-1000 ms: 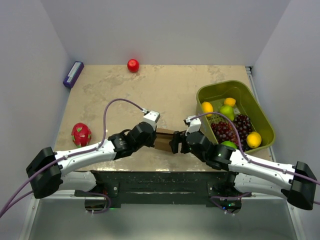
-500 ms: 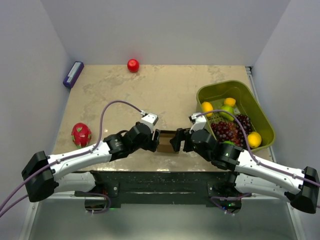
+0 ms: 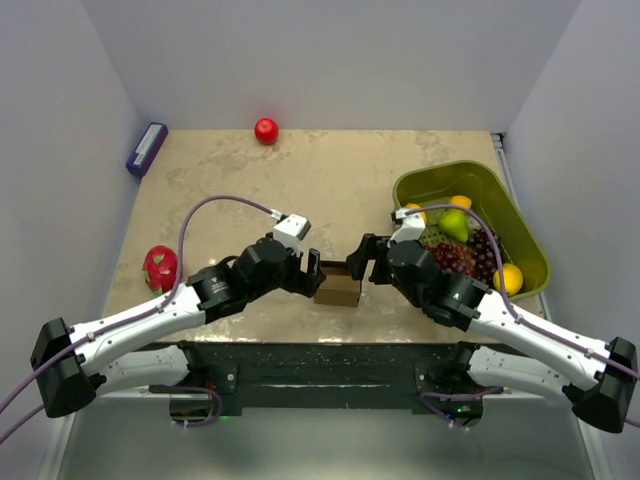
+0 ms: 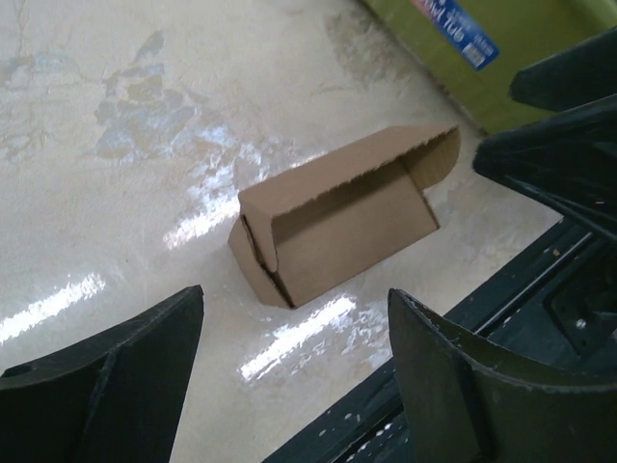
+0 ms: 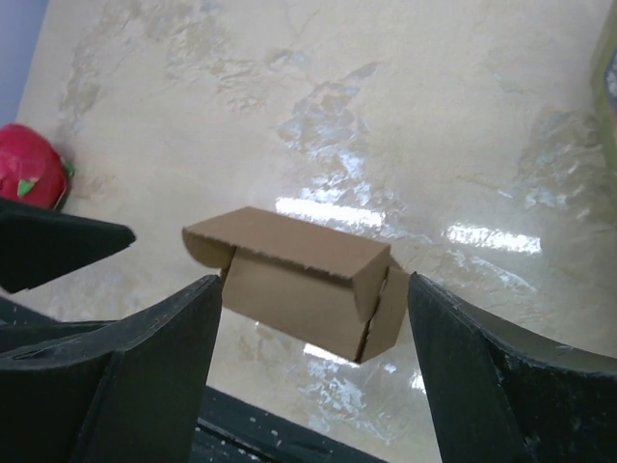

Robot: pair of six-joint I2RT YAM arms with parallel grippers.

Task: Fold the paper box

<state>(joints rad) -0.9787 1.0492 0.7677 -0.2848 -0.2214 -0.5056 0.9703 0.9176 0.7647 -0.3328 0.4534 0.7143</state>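
The paper box [image 3: 338, 291] lies free on the counter [image 3: 330, 180], near its 6 o'clock edge, with both end flaps [image 4: 439, 154] not tucked in. The left end effector [image 3: 311, 268] hangs at its 10 o'clock and the right end effector [image 3: 358, 262] at 2 o'clock. Both are spread wide and hold nothing, probably to leave room for pressing these flaps.

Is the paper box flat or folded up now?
Folded up: the paper box has walls and a top; two rounded end flaps stick out, untucked.

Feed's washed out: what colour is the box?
Plain brown; the box shows best in left wrist view.
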